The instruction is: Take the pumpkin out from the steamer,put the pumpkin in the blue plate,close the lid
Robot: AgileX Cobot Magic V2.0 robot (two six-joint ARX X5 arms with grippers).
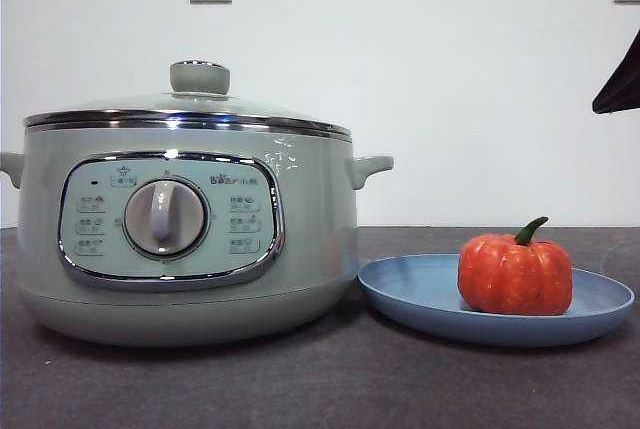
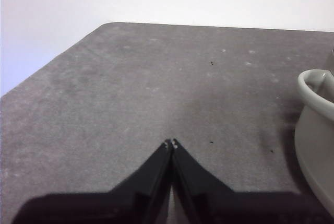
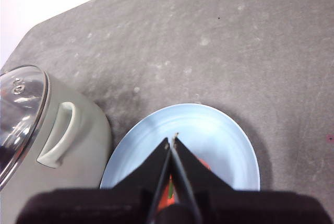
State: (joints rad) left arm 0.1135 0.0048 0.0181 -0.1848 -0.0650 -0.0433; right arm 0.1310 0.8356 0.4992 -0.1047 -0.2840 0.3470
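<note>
Pumpkin [image 1: 515, 275] sits upright on the right half of the blue plate [image 1: 420, 294], just right of the steamer [image 1: 180, 229] whose lid [image 1: 185, 109] is seated; it looks light, rigid and ribbed, best pinched across its body; both grippers, left [image 2: 171, 143] and right [image 3: 171, 140], have their 2 jaws pressed together, empty.

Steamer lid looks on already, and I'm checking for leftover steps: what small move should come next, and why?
Probably none beyond retracting the right gripper from above the blue plate. The pumpkin sits on it, and the lid covers the steamer.
</note>
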